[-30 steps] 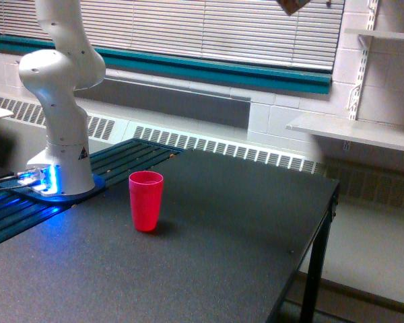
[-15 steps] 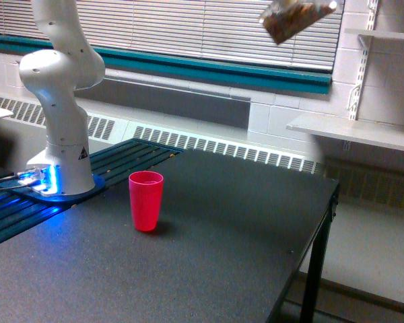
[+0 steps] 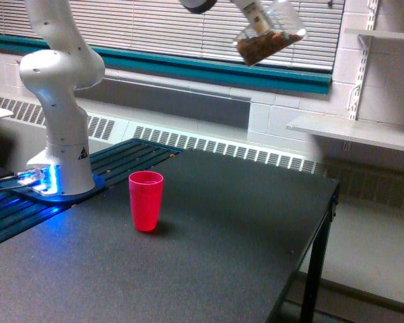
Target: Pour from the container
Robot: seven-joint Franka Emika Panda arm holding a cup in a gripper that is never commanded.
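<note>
Transport is the step we judge in hand: the end effector (image 3: pixel 257 15) grips the container (image 3: pixel 268 39), tilted, high near the top edge, well apart from the red cup (image 3: pixel 146 200) on the desk (image 3: pixel 242 229). Next we must bring it over that cup.

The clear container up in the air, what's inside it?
Brown granular bits fill the lower, tilted part of the clear container. The upper part looks empty. Where the gripper holds it, the contents are partly covered.
</note>
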